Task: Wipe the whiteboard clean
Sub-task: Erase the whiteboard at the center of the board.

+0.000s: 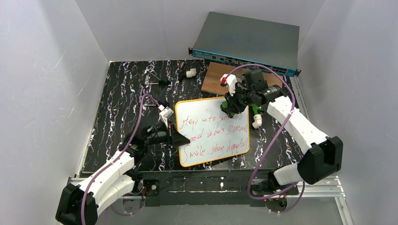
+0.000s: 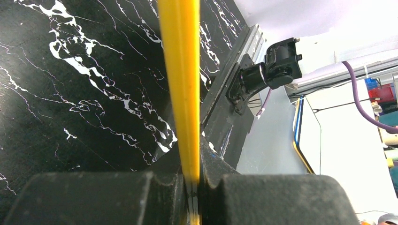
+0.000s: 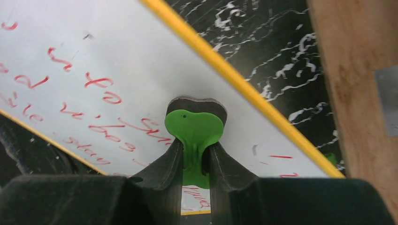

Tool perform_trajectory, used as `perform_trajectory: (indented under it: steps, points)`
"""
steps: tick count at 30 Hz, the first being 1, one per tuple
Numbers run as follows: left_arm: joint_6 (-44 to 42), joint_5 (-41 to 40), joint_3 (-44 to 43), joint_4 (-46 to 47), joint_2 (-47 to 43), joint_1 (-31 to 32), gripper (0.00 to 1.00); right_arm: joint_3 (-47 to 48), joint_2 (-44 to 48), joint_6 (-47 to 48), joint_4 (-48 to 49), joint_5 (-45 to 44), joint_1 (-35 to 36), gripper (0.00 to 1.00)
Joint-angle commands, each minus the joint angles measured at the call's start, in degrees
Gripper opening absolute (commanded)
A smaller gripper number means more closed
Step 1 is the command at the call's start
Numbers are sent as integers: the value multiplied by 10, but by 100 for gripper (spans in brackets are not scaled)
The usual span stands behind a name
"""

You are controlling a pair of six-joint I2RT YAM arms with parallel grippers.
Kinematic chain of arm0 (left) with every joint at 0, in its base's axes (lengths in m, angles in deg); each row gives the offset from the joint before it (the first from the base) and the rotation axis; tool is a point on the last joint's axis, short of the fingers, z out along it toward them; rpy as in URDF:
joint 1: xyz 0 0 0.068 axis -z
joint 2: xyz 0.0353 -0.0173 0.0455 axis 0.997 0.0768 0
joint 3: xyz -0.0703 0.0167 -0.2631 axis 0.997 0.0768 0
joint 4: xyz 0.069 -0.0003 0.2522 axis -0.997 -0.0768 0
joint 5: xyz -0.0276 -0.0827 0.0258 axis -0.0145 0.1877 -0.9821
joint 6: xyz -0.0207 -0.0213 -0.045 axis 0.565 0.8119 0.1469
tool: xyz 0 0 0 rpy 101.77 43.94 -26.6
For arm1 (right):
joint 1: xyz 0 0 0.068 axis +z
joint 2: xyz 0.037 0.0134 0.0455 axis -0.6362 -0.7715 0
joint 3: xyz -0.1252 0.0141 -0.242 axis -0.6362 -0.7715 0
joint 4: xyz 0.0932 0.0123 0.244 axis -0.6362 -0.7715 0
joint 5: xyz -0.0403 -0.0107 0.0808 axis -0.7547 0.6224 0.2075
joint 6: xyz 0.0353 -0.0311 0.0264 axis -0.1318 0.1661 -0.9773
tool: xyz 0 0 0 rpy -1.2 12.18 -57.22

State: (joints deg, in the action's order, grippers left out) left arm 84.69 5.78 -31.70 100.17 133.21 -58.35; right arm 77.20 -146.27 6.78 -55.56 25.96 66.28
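— Checking obstructions: what lies around the whiteboard (image 1: pixel 211 131)?
— It is held up above the desk (image 1: pixel 126 103), red handwriting facing up. A brown wooden board (image 1: pixel 213 77) sits just beyond its far edge, with a flat grey network switch (image 1: pixel 248 42) behind that. A green and white object (image 1: pixel 256 117) lies just beside its right edge.
— Edges and pincers?
— The left pincer (image 2: pixel 191 183) pinches the thin yellow frame at the left edge. The right pincer (image 3: pixel 195 164) pinches a green eraser (image 3: pixel 193 124), its dark pad against the far right corner. Black marbled surface lies open to the left.

The whiteboard (image 1: pixel 211 123) was white, yellow-framed, with red handwriting; the desk (image 1: pixel 122 98) black, veined white; the eraser (image 3: pixel 194 126) green, perhaps grey-backed.
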Motion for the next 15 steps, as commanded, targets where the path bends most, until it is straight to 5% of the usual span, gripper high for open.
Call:
perform_trajectory:
  steps: [1,8,15]
  points:
    - [-37,40,-16,41,-7,10,0,43,-19,-33,52,-93,-3,1]
    - [-39,39,-15,38,-12,10,0,-39,19,-9,82,-123,-19,1]
    - [-38,41,-14,42,-9,10,0,-72,56,38,35,56,-18,1]
